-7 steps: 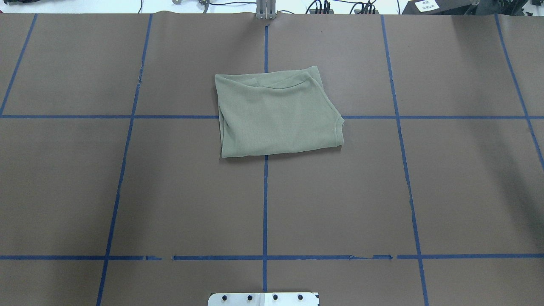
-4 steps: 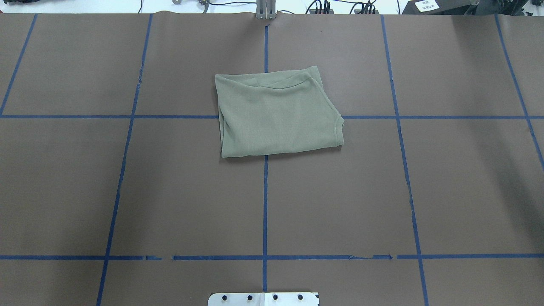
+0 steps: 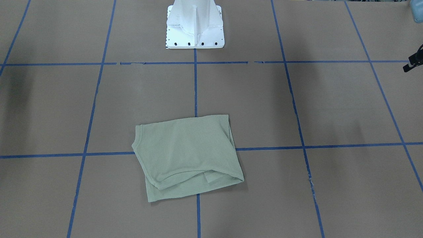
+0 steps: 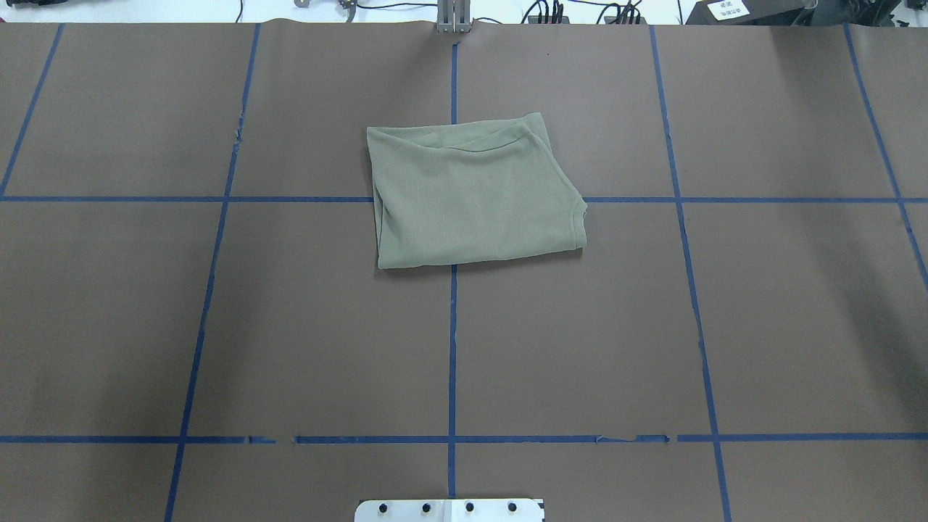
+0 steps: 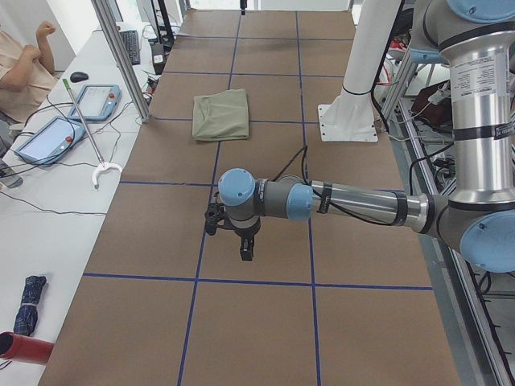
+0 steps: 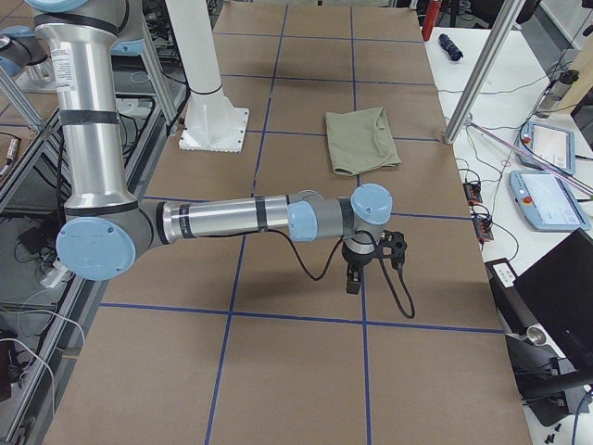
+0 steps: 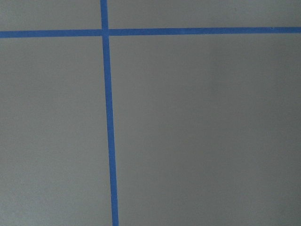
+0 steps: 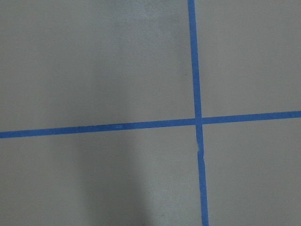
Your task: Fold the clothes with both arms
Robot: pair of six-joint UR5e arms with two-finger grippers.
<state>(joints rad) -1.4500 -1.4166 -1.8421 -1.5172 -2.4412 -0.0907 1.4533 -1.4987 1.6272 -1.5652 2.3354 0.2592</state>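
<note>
Looking down the table (image 4: 217, 326), I see the folded shirt (image 4: 475, 192) straddling the centre tape line (image 4: 452, 348), long axis side to side, slightly toward the right gripper (image 6: 353, 280), well apart from it and the left gripper (image 5: 245, 248), whose openings I cannot tell.

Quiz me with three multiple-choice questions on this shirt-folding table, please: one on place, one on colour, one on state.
1. Where does the shirt lie?
A. on a crossing of tape lines
B. in a corner
C. at the far edge

2. What colour are the tape lines?
A. red
B. blue
C. yellow

3. The shirt is:
A. spread out flat
B. held aloft
C. folded, lying free

Answers:
1 A, two lines run under it.
2 B, a blue grid marks the brown table.
3 C, layered edges show and nothing holds it.
</note>
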